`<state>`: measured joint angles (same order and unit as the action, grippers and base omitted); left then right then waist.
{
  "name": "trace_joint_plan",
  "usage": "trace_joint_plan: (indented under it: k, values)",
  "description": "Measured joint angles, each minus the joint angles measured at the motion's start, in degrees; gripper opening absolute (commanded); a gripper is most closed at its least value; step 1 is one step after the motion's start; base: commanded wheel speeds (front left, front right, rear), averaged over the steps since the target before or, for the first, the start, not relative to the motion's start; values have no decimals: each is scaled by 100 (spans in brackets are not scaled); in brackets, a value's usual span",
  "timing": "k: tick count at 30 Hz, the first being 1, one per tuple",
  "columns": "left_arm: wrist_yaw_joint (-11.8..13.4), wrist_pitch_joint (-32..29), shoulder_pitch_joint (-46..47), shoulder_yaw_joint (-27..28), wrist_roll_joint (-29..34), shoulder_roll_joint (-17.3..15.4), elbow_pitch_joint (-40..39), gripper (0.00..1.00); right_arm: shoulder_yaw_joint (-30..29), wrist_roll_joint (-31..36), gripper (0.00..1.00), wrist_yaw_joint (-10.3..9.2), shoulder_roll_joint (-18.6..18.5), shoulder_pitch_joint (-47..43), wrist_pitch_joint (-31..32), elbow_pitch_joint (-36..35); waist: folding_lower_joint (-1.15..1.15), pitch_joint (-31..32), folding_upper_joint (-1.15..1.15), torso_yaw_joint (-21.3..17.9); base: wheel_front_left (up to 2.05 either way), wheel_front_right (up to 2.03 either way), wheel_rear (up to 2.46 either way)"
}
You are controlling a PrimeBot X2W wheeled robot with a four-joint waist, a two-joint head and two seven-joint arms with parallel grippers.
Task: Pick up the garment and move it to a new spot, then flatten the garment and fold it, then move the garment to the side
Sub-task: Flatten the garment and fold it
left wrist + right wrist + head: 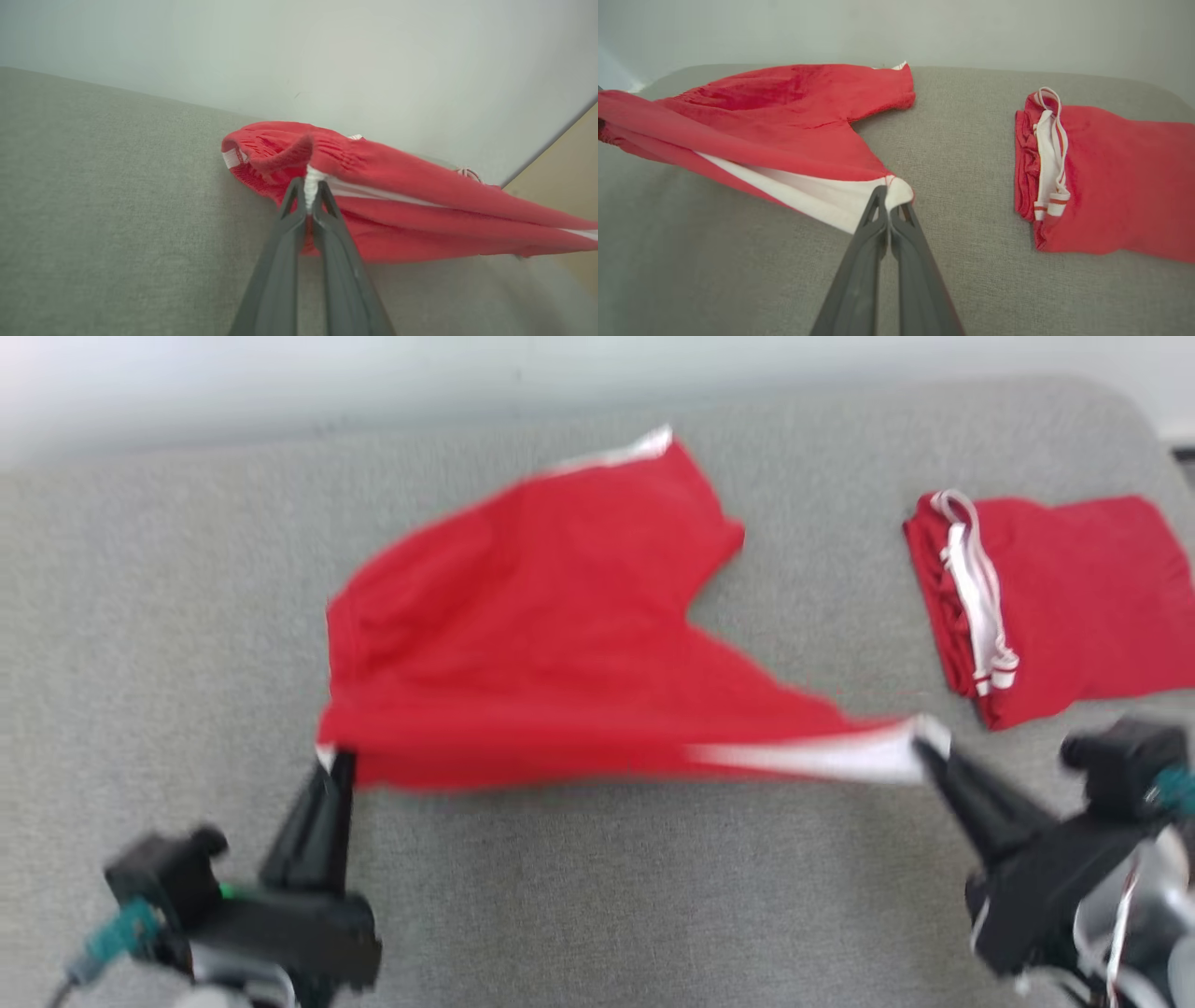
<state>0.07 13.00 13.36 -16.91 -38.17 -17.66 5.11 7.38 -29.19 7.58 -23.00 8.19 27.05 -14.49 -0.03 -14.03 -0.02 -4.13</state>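
Note:
The garment (541,635) is a pair of red shorts with white side stripes, stretched across the middle of the grey cushion. My left gripper (338,758) is shut on its near left corner, where white trim is pinched between the fingers (309,186). My right gripper (924,745) is shut on the white-striped near right corner (891,193). The near edge hangs taut between the two grippers, lifted a little off the cushion. The far leg of the garment (887,86) lies on the cushion.
A second red garment (1055,602) with a white drawstring lies folded at the right of the cushion; it shows again as the folded garment (1106,177) to the right of my right fingers. A pale wall (373,373) runs behind the grey cushion (597,896).

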Motion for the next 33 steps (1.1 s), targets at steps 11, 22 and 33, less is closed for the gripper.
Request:
trace_joint_plan:
  k: [11,22,33]
  values:
    - [227,-521,-1027,-519,247,-203,-62,0,-148,279,0,0,142,-1233,1700,-108,1,579,0,62,0,0,0]
    - [354,-1585,-1898,-904,123,-604,-424,0,-328,-9,0,0,100,-2028,2964,-156,2,700,1,107,0,0,0]
    - [193,-1597,-2001,-854,-212,-582,-1243,0,-450,29,0,-1,-55,-1541,2597,-684,3,659,2,250,0,0,0]
